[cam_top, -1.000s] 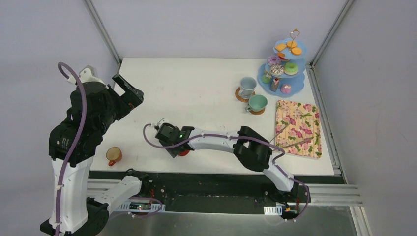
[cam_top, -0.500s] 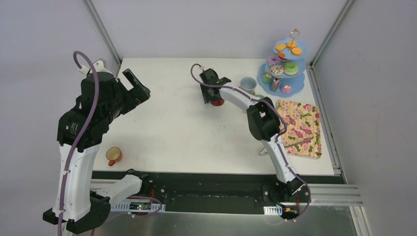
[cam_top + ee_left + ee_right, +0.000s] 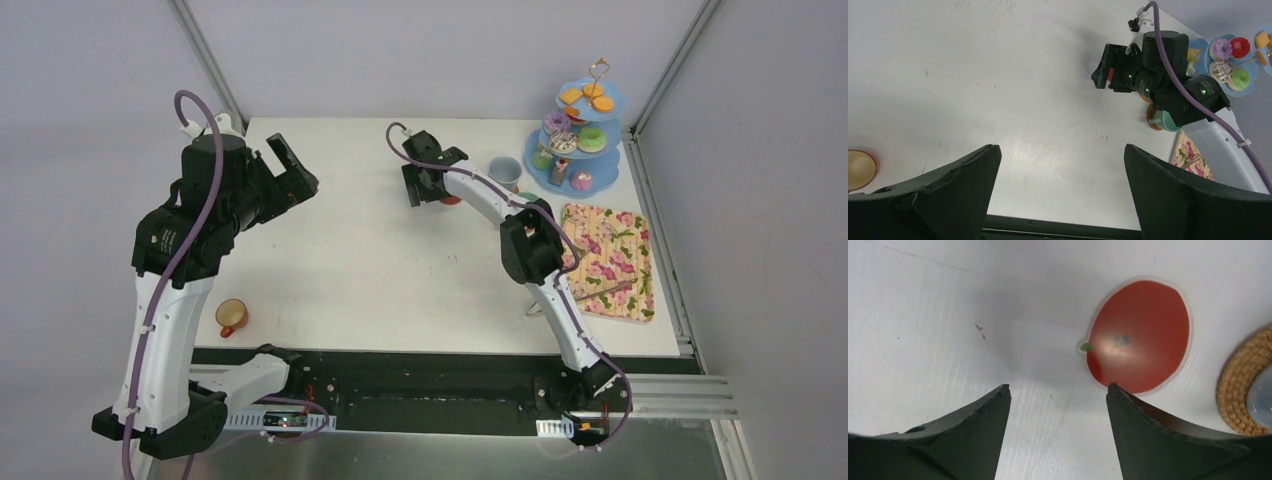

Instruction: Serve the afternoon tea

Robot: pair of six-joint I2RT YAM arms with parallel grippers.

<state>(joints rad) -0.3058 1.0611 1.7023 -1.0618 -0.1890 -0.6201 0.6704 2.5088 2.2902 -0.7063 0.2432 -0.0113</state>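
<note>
Coaster (image 3: pixel 1140 335), red, flat on tabletop (image 3: pixel 923 315) beside woven coaster (image 3: pixel 1243 390), just ahead of spread right fingers (image 3: pixel 973 435), likely thin, stiff, light, so pinch rim; left fingers (image 3: pixel 948 190) apart, empty.

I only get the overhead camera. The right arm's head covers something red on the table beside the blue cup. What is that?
Observer: A flat, round red coaster lying on the table. The right wrist camera shows nearly all of it.
Operator: Is the claw gripping it?
Observer: No. The right gripper is open with nothing between its fingers, and the red coaster lies just beyond their tips.
Operator: Does it touch the mat under the blue cup?
Observer: No. A strip of bare table separates it from that woven coaster.
</note>
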